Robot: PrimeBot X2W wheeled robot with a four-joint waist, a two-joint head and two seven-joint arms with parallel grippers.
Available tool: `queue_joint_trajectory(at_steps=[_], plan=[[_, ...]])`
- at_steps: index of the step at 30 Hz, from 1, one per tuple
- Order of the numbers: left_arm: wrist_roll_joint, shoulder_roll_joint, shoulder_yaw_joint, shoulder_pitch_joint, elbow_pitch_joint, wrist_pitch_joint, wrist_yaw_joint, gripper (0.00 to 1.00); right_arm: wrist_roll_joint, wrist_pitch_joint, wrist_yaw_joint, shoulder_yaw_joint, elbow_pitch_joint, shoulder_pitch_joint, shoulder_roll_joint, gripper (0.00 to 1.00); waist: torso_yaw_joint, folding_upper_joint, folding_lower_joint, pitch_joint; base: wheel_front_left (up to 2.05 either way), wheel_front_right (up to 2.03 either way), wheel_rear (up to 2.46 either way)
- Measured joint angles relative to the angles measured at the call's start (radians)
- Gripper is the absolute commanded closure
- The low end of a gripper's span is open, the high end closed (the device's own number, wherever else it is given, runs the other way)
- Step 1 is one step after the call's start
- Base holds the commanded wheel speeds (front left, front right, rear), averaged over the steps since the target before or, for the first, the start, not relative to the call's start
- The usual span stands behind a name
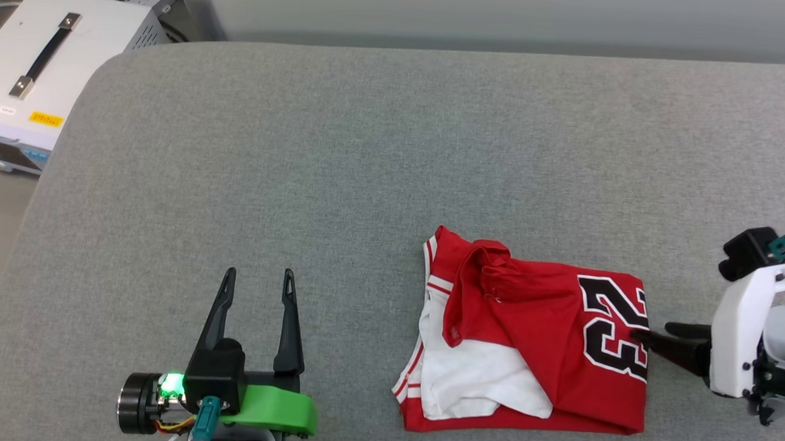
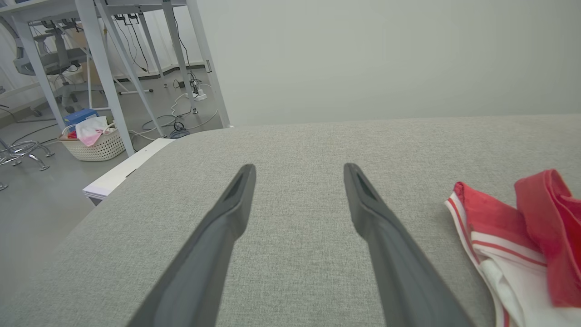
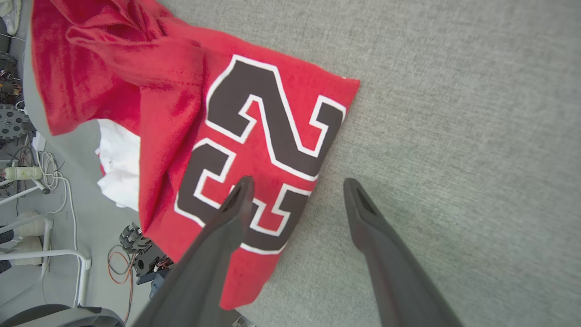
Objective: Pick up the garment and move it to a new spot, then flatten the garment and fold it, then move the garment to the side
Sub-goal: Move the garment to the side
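Red jersey tee w/ white sleeves, black "23" lay folded on grey cloth tabletop. L gripper open, empty, well apart from it. R gripper open at its edge. Fold looked done; side move maybe pending.

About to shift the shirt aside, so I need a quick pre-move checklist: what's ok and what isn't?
1. Garment folded: ok, though a red flap sits rumpled on top.
2. Right gripper jaws open: ok.
3. Right gripper at the garment's edge by the 23: ok; contact cannot tell.
4. Left gripper open, apart from the garment: ok.
5. Garment fully on the table: cannot tell; the near side seems to overhang in the right wrist view.
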Motion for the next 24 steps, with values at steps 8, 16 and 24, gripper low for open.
queue_joint_trajectory(at_steps=[8,16,24], plan=[[0.0,-0.004,-0.011,-0.027,0.002,0.0,0.0,0.0,0.0,-0.068,0.0,0.072,0.079,-0.027,0.052,0.0,0.021,0.0,0.0,0.049,0.0,0.0,0.0],[0.0,-0.006,-0.017,-0.047,0.007,0.0,0.0,0.0,0.012,-0.17,0.0,0.166,0.151,-0.074,0.07,0.0,0.032,0.0,0.0,0.078,0.0,0.0,0.0],[0.0,-0.007,-0.017,-0.048,0.018,0.0,0.0,0.0,0.043,-0.284,0.0,0.228,0.151,-0.086,0.027,1.0,0.032,0.0,0.0,0.07,0.0,0.0,0.0]])
